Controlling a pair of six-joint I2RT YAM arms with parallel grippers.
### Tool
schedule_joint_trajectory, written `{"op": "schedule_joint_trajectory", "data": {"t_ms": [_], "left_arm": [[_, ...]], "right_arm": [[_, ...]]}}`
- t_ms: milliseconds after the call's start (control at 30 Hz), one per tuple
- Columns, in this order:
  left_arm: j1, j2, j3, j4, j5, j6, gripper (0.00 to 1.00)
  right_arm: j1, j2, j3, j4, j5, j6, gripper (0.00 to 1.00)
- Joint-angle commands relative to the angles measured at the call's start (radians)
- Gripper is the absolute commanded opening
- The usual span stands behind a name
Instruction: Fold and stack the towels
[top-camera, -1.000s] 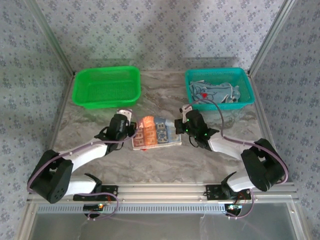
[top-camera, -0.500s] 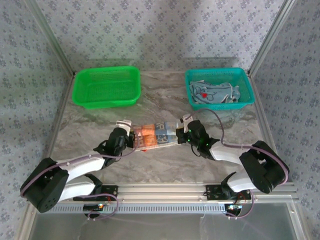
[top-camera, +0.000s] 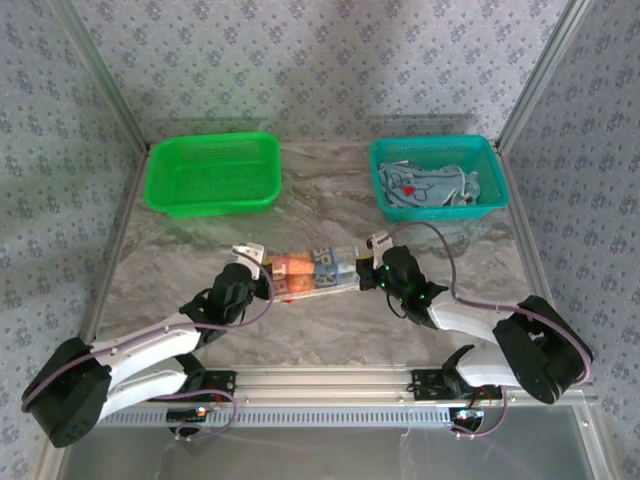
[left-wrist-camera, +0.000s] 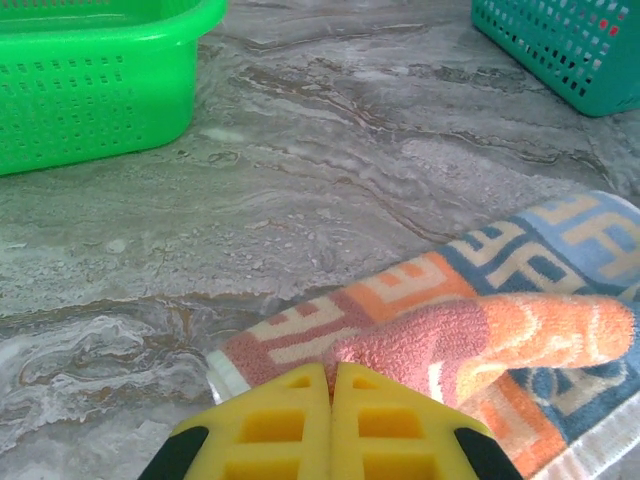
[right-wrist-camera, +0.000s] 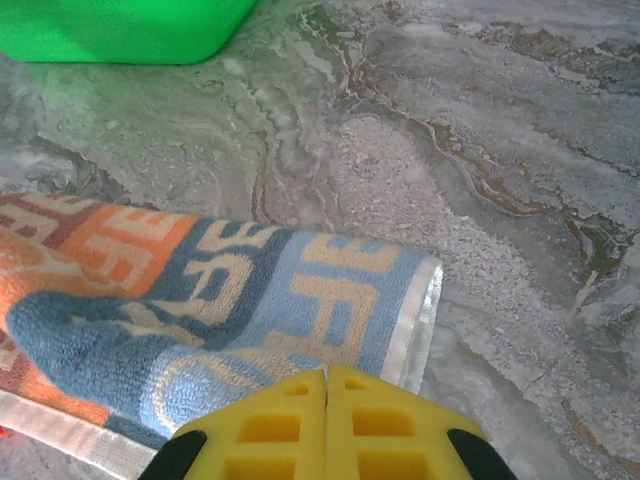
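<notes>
One striped towel (top-camera: 316, 270) is clamped by both the left gripper (left-wrist-camera: 331, 371) and right gripper (right-wrist-camera: 326, 374), its gripped edges hidden. Beyond the right gripper, towels (top-camera: 430, 188) in one teal basket (top-camera: 435, 141) cannot be counted.

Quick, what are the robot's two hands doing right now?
The left gripper is closed on the striped towel.
The right gripper is closed on the striped towel too.

We see one towel (top-camera: 315, 272) on the table (top-camera: 330, 190), with the left basket (top-camera: 212, 140) and the right basket (top-camera: 432, 142) behind it, and more towels (top-camera: 430, 187) in the latter.
</notes>
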Motion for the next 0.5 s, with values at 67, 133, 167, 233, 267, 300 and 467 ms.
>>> {"op": "schedule_joint_trajectory", "data": {"t_ms": [67, 133, 167, 233, 267, 300, 467], "left_arm": [[-0.032, -0.013, -0.019, -0.038, -0.025, -0.042, 0.00], [-0.041, -0.004, -0.022, -0.038, -0.025, -0.055, 0.00], [-0.046, 0.004, -0.025, -0.033, -0.028, -0.058, 0.00], [-0.054, 0.025, -0.024, -0.027, -0.026, -0.064, 0.00], [-0.059, 0.035, -0.022, -0.027, -0.027, -0.068, 0.00], [-0.064, 0.044, -0.021, -0.028, -0.029, -0.072, 0.00], [-0.089, 0.053, -0.030, -0.042, -0.050, -0.098, 0.00]], "right_arm": [[0.005, -0.013, -0.025, -0.014, 0.025, -0.010, 0.00], [0.004, -0.007, -0.037, -0.002, 0.024, -0.007, 0.00], [0.005, -0.001, -0.043, 0.006, 0.025, -0.006, 0.00], [0.003, 0.014, -0.046, 0.014, 0.025, -0.002, 0.00], [0.003, 0.021, -0.046, 0.013, 0.021, 0.000, 0.00], [0.003, 0.026, -0.046, 0.015, 0.018, 0.001, 0.00], [0.006, 0.039, -0.056, 0.021, 0.007, 0.021, 0.00]]}}
